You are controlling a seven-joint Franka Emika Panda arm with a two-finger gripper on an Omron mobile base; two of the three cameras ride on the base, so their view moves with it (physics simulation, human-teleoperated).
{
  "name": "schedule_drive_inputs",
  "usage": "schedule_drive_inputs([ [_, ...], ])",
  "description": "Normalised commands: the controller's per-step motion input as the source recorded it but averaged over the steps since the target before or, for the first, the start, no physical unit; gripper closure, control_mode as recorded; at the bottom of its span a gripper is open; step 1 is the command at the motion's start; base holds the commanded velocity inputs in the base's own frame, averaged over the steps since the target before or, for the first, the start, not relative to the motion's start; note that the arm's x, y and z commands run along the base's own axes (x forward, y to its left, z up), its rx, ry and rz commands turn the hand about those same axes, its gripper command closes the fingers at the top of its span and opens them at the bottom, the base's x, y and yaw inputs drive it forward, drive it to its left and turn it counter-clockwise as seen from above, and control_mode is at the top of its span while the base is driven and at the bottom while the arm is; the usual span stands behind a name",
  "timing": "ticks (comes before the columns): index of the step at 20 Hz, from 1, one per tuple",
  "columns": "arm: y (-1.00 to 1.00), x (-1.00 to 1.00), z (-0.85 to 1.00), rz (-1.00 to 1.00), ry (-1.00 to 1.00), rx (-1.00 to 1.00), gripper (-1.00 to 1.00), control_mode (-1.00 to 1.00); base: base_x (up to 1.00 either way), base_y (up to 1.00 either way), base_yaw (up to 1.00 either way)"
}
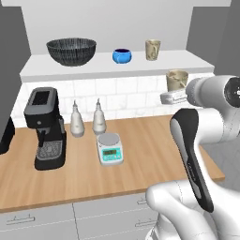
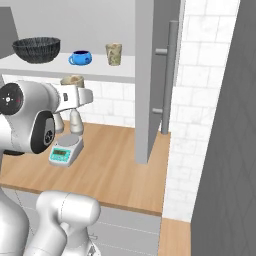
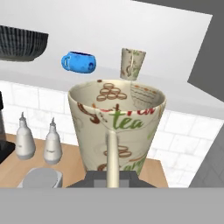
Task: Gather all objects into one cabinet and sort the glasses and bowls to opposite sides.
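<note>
While one cup [image 1: 176,79] is carried in the tool [image 1: 172,97], three items rest on the cabinet shelf [image 1: 117,69].

As seen in the hand view, the tool is closed on the beige printed cup [image 3: 117,127], which is upright and fills the centre of that view; the fingertips are in front of the cup base. In the left base view the held cup sits in the air just below the front edge of the shelf, toward its right end, above the tabletop [image 1: 140,159]. On the shelf, from left to right, stand the large dark patterned bowl [image 1: 71,51], the small blue mug [image 1: 122,56] and the second beige cup [image 1: 152,48], each apart from its neighbour. On the tabletop below stand a coffee machine [image 1: 45,127], two white bottles [image 1: 77,120] and a small scale [image 1: 110,148].
</note>
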Motion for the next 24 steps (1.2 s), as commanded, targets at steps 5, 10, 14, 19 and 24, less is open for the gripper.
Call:
schedule_drive_inputs([
  [5, 0.00, 0.00, 0.00, 0.00, 0.00, 0.00, 1.00, 1.00, 0.06, 0.00, 0.00],
  [10, 0.00, 0.00, 0.00, 0.00, 0.00, 0.00, 1.00, 1.00, 0.04, -0.01, 0.01],
  [14, 0.00, 0.00, 0.00, 0.00, 0.00, 0.00, 1.00, 1.00, 0.01, -0.01, 0.00],
  [19, 0.00, 0.02, 0.35, 0.00, 0.09, 0.00, 1.00, -1.00, 0.00, 0.00, 0.00],
  [24, 0.00, 0.00, 0.44, 0.00, 0.02, 0.00, 1.00, -1.00, 0.00, 0.00, 0.00],
])
